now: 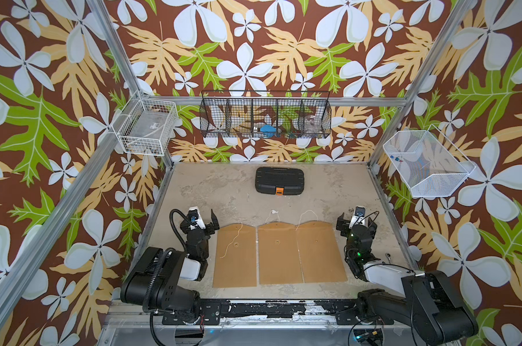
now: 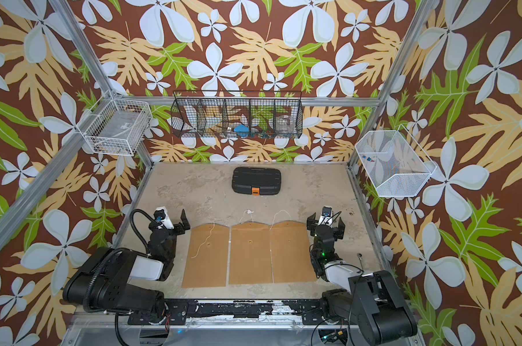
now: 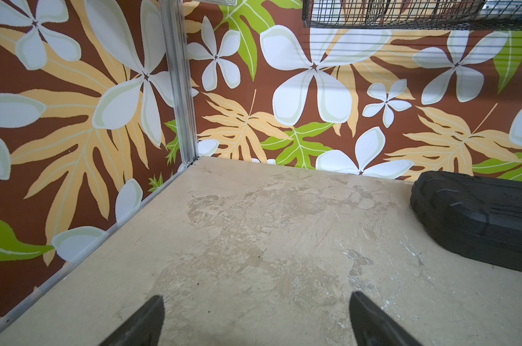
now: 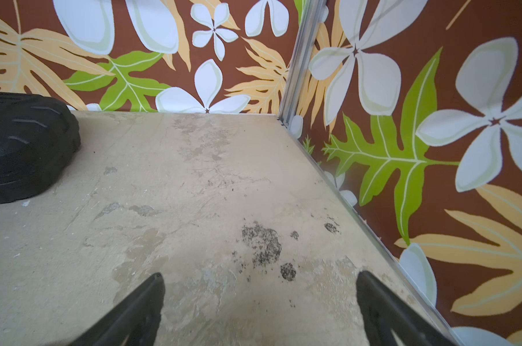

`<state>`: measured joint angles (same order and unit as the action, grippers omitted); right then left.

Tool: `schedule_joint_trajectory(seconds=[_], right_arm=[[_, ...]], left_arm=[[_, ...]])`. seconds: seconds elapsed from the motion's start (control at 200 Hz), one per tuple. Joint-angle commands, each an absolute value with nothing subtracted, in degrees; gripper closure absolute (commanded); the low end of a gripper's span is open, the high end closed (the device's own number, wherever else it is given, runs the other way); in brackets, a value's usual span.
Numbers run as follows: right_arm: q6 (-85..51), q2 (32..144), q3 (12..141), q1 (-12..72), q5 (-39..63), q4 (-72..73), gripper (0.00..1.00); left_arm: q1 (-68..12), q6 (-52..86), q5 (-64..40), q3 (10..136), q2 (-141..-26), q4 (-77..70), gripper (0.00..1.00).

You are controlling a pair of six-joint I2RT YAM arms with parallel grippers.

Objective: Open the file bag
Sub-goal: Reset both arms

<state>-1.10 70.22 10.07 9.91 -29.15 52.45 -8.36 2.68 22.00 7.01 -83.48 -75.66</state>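
Three brown paper file bags lie flat side by side at the table's near middle in both top views: left, middle, right. Their rounded ends point to the far side. A loose white string lies across the left bag; the other two strings trail past the far ends. My left gripper is open beside the left bag's far corner. My right gripper is open beside the right bag's far corner. Neither wrist view shows a bag.
A shut black case with an orange latch lies at the far middle. Wire baskets hang on the walls: white, black, white. A small metal piece lies right of the right arm.
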Motion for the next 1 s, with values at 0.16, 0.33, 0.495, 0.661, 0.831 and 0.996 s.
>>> schedule_joint_trajectory(seconds=[0.16,0.33,0.495,0.661,0.831,0.996], right_arm=[[0.95,72.88,10.11,9.59,-25.06,60.44,0.00],[0.19,78.19,10.06,8.70,-21.31,67.29,0.00],[-0.94,81.18,10.72,7.15,-18.77,68.60,0.00],[-3.02,84.37,10.66,4.36,-15.36,70.18,0.00],[-3.08,84.70,10.55,3.69,-14.26,71.23,0.00],[-3.34,84.28,10.64,3.69,-14.23,70.48,0.00]], left_arm=[[-8.26,1.94,21.97,7.03,-83.54,-78.57,0.00],[-8.26,1.93,21.97,7.03,-83.50,-78.57,0.00],[-8.26,1.93,21.97,7.03,-83.56,-78.51,0.00],[-8.26,1.98,21.97,7.03,-83.51,-78.57,0.00],[-8.26,1.87,21.97,7.03,-83.58,-78.57,0.00],[-8.26,1.85,21.97,7.03,-83.58,-78.48,0.00]])
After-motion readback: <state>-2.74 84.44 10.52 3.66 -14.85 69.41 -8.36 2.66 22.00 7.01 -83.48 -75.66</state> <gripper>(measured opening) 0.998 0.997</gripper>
